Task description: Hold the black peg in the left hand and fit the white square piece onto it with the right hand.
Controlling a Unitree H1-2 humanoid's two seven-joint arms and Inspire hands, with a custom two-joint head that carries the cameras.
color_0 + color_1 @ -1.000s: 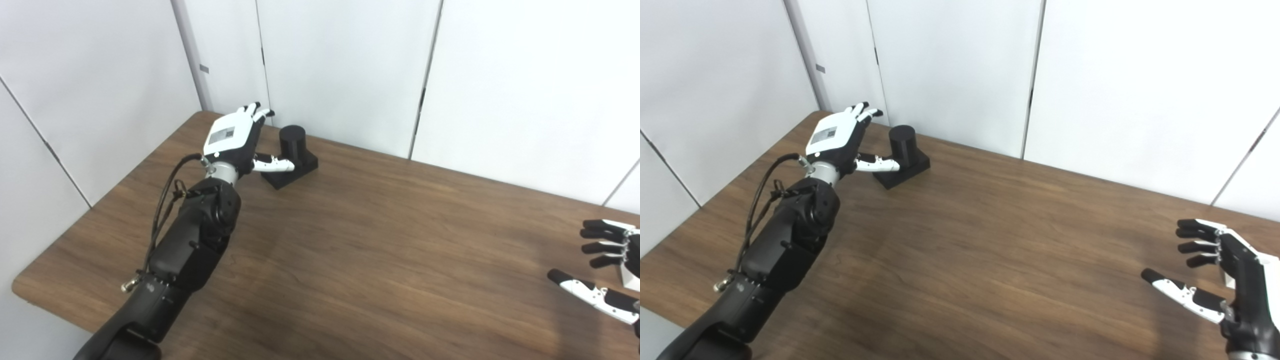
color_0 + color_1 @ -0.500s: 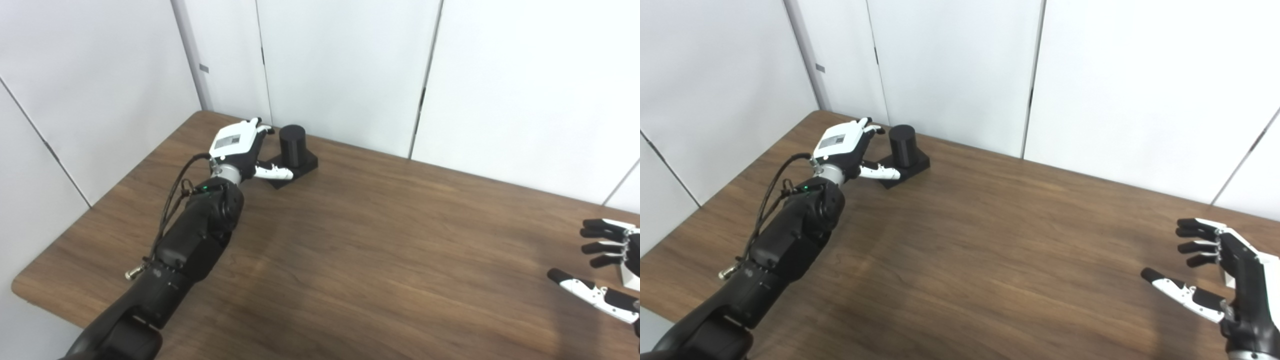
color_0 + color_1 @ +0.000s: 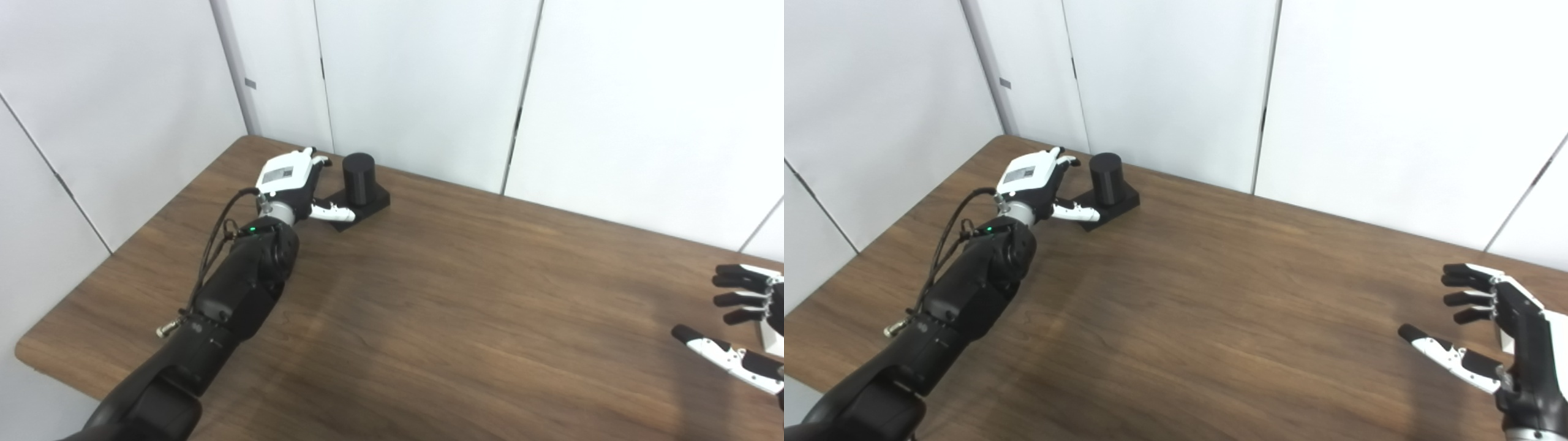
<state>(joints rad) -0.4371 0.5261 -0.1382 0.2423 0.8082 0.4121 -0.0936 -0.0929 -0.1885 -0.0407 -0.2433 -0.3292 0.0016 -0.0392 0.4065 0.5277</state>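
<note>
You have the black peg upright on its square black base, at the bench's far left corner.

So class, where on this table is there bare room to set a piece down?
The wide middle of the table, between the left hand and the right hand, is bare. The far left corner is crowded: the black peg stands there beside the left hand.

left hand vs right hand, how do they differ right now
The left hand reaches far across the table, beside the black peg near the back wall; the right hand hovers at the near right edge, far from it. Left shows its white back, right its dark palm side. Both are open, holding nothing.
</note>
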